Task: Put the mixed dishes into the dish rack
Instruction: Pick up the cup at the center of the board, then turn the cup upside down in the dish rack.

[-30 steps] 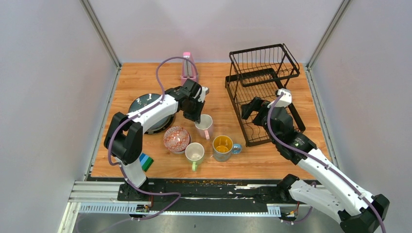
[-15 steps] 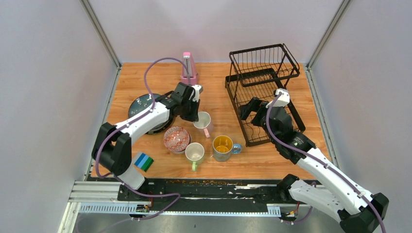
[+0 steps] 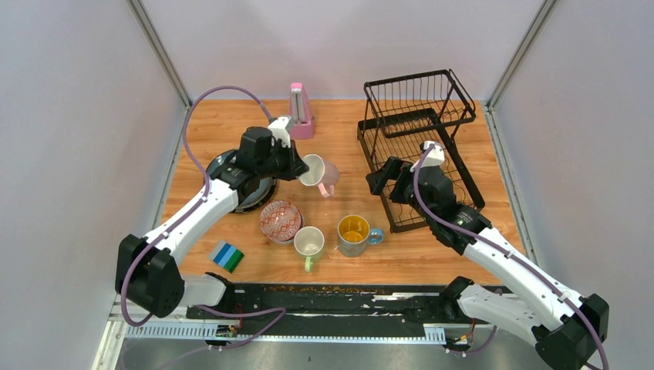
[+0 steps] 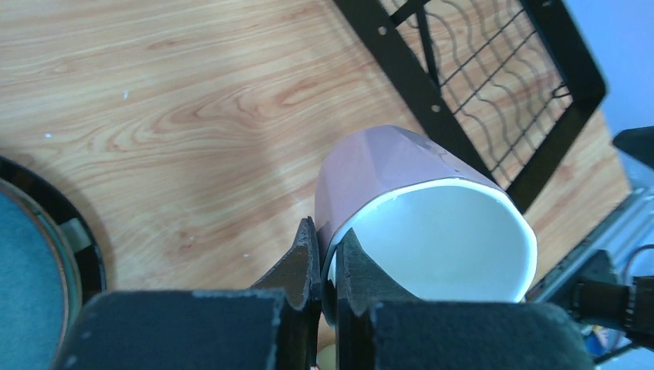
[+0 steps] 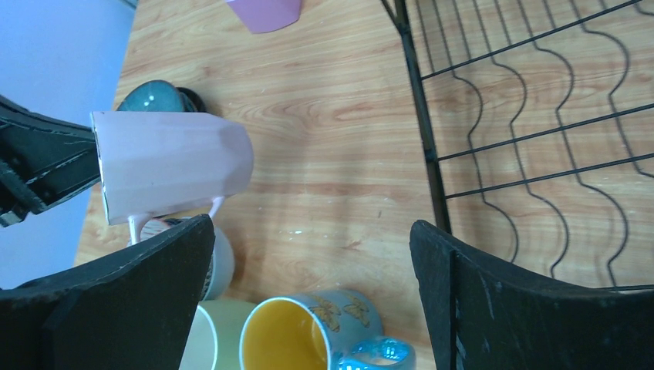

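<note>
My left gripper (image 3: pixel 301 168) (image 4: pixel 330 250) is shut on the rim of the pink-white mug (image 3: pixel 319 171) (image 4: pixel 385 173), one finger inside and one outside. The mug hangs above the table, tipped on its side. The black wire dish rack (image 3: pixel 416 127) (image 5: pixel 540 116) stands at the back right with no dishes in it. My right gripper (image 3: pixel 383 179) (image 5: pixel 312 231) is open at the rack's left edge, holding nothing. On the table lie a red-patterned bowl (image 3: pixel 280 220), a pale green mug (image 3: pixel 309 243), a grey mug with yellow inside (image 3: pixel 355 233) (image 5: pixel 308 339) and a blue-grey plate (image 3: pixel 225 168), which is partly hidden by my left arm.
A pink metronome (image 3: pixel 299 112) stands at the back centre. A blue-green striped block (image 3: pixel 227 257) lies near the front left edge. Walls and metal posts close in the table on three sides.
The left gripper has lifted the pink-white mug off the table and tipped it sideways. The right gripper has shifted slightly left, at the rack's left edge.
</note>
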Robot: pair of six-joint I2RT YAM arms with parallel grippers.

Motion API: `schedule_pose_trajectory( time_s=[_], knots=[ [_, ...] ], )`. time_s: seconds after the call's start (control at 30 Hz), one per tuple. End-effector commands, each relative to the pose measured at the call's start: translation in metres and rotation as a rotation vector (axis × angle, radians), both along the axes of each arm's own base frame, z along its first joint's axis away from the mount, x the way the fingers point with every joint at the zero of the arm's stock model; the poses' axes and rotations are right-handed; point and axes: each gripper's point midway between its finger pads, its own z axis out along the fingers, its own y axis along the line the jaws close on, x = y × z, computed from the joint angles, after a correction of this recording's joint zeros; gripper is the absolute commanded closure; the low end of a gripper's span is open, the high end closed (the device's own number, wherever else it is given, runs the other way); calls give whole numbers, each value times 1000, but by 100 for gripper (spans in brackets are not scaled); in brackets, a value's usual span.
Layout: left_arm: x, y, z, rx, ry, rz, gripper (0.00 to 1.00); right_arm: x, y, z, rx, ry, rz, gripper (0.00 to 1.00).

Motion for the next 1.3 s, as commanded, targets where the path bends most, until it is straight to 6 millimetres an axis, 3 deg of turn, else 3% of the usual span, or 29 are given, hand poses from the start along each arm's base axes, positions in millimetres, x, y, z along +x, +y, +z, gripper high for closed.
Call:
schedule_pose_trajectory(
  time_s=[0.0,0.3,0.63,0.77,0.93,1.27],
  knots=[
    [-6,-22,93,-304,-233,-133,100,-2,22,39,136,-64,82,0],
    [-35,-31,142,-492,-453,-284,100,-18,46,56,416,34,316,0],
    [-71,-36,180,-634,-641,-452,100,-33,38,91,660,-13,479,0],
    [-84,-41,186,-663,-637,-539,100,-44,40,109,737,-62,590,0],
    [-91,-42,196,-722,-646,-575,100,-44,44,111,753,-57,630,0],
    [-87,-50,187,-728,-603,-594,100,-58,52,127,766,-98,790,0]
  ],
)
